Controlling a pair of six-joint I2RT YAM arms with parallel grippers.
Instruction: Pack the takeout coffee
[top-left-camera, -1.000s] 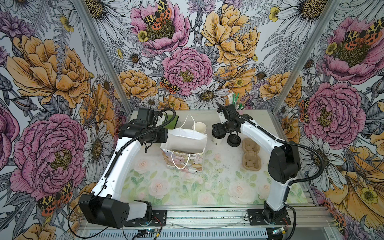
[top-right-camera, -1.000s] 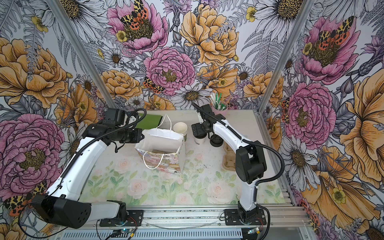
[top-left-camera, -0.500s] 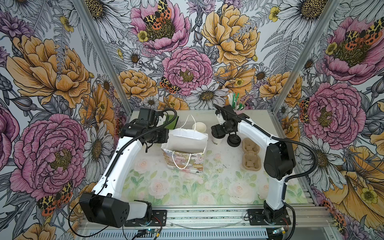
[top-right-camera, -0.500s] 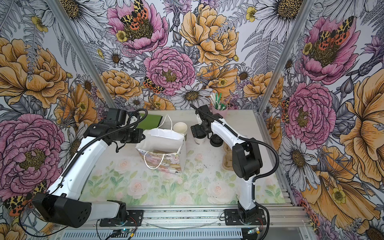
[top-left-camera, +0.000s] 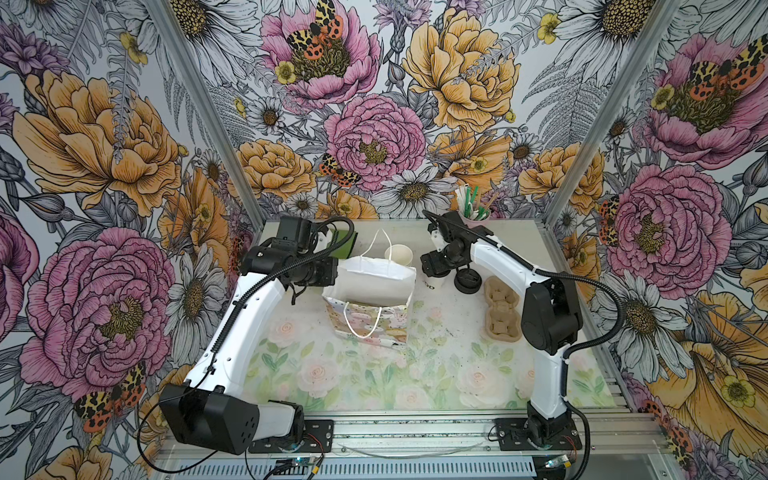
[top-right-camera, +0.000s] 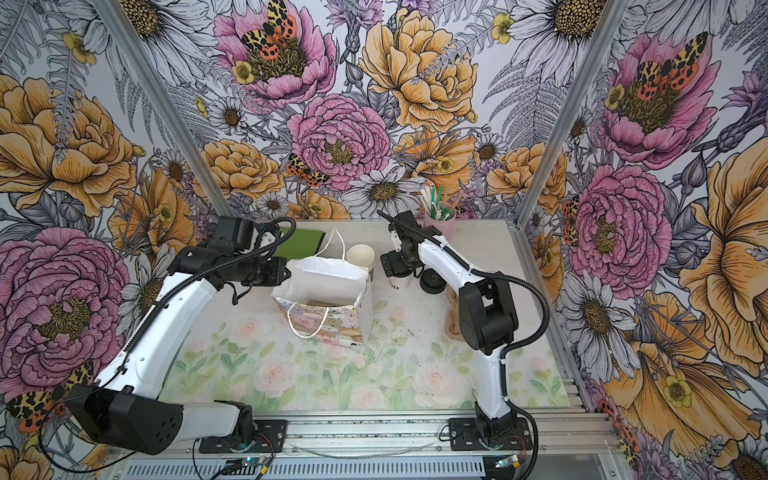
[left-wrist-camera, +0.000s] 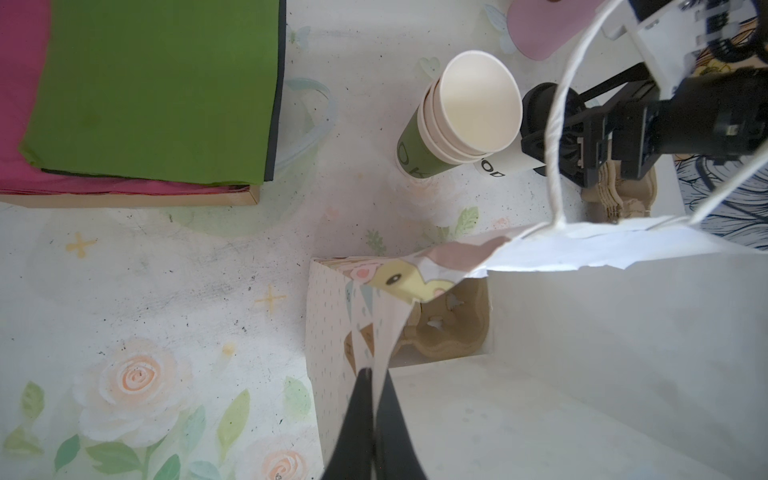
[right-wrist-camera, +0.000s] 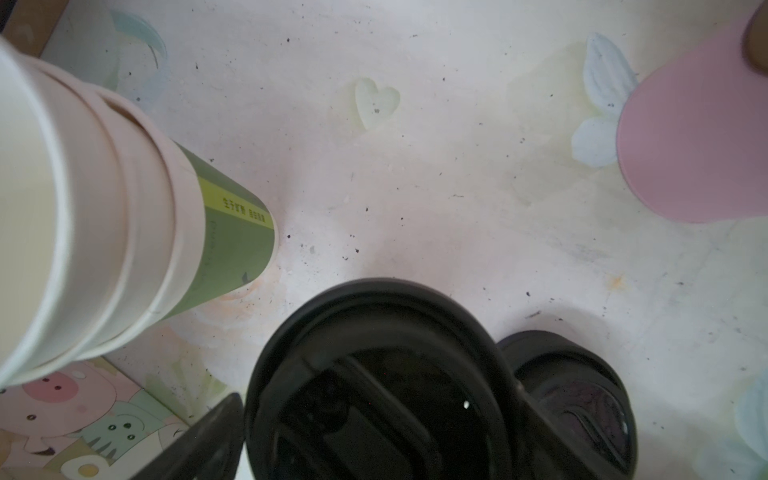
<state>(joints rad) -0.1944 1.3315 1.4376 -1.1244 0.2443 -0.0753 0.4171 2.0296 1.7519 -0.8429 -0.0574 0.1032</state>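
The takeout coffee (top-left-camera: 434, 283) (top-right-camera: 401, 283) is a white cup with dark lettering (left-wrist-camera: 500, 165) under a black sip lid (right-wrist-camera: 374, 374). It stands on the table just right of the paper bag (top-left-camera: 374, 282) (top-right-camera: 328, 278). My right gripper (top-left-camera: 434, 266) (top-right-camera: 395, 266) (right-wrist-camera: 374, 449) hangs open over it, with one finger (right-wrist-camera: 208, 436) beside the lid's rim. My left gripper (top-left-camera: 334, 272) (top-right-camera: 286, 272) (left-wrist-camera: 376, 374) is shut on the bag's top edge (left-wrist-camera: 386, 332) and holds the mouth open. A cardboard cup carrier (left-wrist-camera: 449, 328) lies inside the bag.
A stack of lidless white-and-green cups (top-left-camera: 398, 253) (left-wrist-camera: 469, 108) (right-wrist-camera: 104, 232) stands close behind the bag. Just right of the coffee lies a loose black lid (top-left-camera: 467, 280) (right-wrist-camera: 577, 395), then cardboard carriers (top-left-camera: 500, 307). A pink cup of straws (top-left-camera: 473, 212) and green napkins (left-wrist-camera: 153, 91) are at the back.
The right arm's elbow has swung a little to the left while its gripper stays over the coffee. The left arm and the bag have not moved.
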